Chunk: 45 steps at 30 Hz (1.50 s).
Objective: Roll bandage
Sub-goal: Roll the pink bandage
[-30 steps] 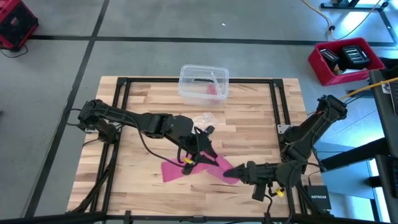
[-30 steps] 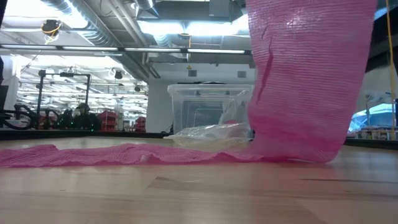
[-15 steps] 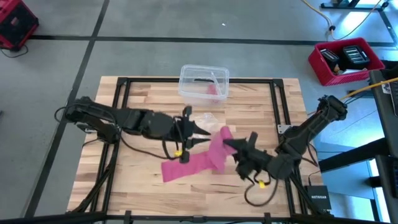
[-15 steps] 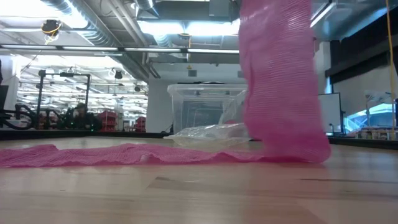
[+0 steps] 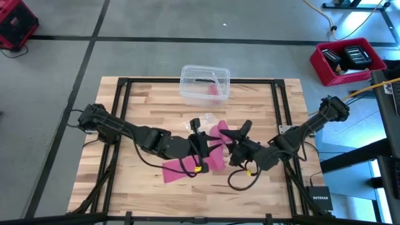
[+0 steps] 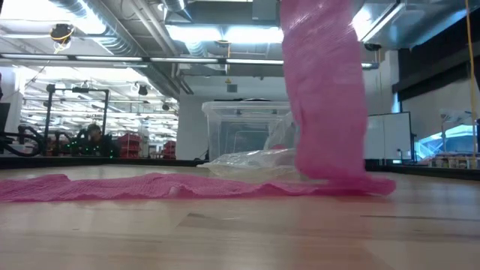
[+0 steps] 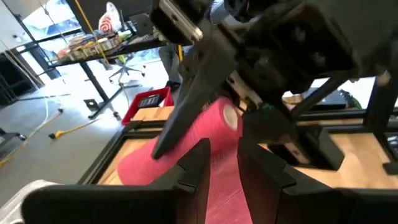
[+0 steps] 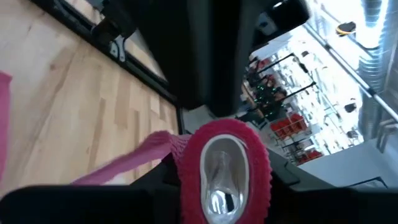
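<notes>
Near the front edge of the table (image 5: 125, 187), the flat tail of the pink bandage (image 5: 187, 167) lay on the wood, then rose toward the table's middle, where both arms met. There the left gripper (image 5: 206, 145) held its narrowly parted fingers (image 7: 193, 165) at the lifted strip, and the right gripper (image 5: 232, 139) held the rolled part of the bandage between its fingers (image 8: 221, 171). Farther back, a crumpled clear wrapper (image 5: 205, 120) lay before the clear plastic box (image 5: 204, 84) at the table's far edge.
</notes>
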Available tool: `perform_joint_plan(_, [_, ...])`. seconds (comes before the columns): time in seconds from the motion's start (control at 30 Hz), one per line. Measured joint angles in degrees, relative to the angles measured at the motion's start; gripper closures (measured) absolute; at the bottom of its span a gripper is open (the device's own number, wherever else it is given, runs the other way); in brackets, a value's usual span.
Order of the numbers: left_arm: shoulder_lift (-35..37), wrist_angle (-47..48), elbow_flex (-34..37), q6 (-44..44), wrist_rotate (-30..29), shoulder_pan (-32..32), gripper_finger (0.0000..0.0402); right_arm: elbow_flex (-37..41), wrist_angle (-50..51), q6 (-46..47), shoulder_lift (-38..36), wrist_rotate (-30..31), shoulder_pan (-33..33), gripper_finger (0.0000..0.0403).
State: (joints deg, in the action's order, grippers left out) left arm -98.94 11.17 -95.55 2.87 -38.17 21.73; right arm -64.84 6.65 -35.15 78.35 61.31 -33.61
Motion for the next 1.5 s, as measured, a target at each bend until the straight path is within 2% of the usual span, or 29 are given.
perform_joint_plan(0.23, [0.0, 0.4, 0.0, -4.2, -0.1, -1.7, 0.0329, 0.0, 2.2, 0.9, 0.7, -1.3, 1.4, 0.0292])
perform_joint_plan(0.53, [0.0, 1.5, 2.2, -1.0, -0.1, -2.3, 0.0329, 0.0, 4.4, 3.8, 3.3, -6.3, 4.6, 0.0292])
perform_joint_plan(0.67, [0.0, 4.8, 2.6, -0.9, 0.1, -2.6, 0.0329, 0.0, 4.7, 5.2, 3.4, -8.5, 5.3, 0.0292])
perform_joint_plan(1.23, [0.0, 4.9, 2.6, -0.7, 0.1, -2.9, 0.0329, 0.0, 5.6, 8.0, 3.6, -11.4, 6.6, 0.0292])
perform_joint_plan(1.5, [-1.1, 8.8, 2.4, -0.2, -0.2, -3.2, 0.0329, 0.1, 6.1, 10.1, 3.7, -11.9, 6.7, 0.0292])
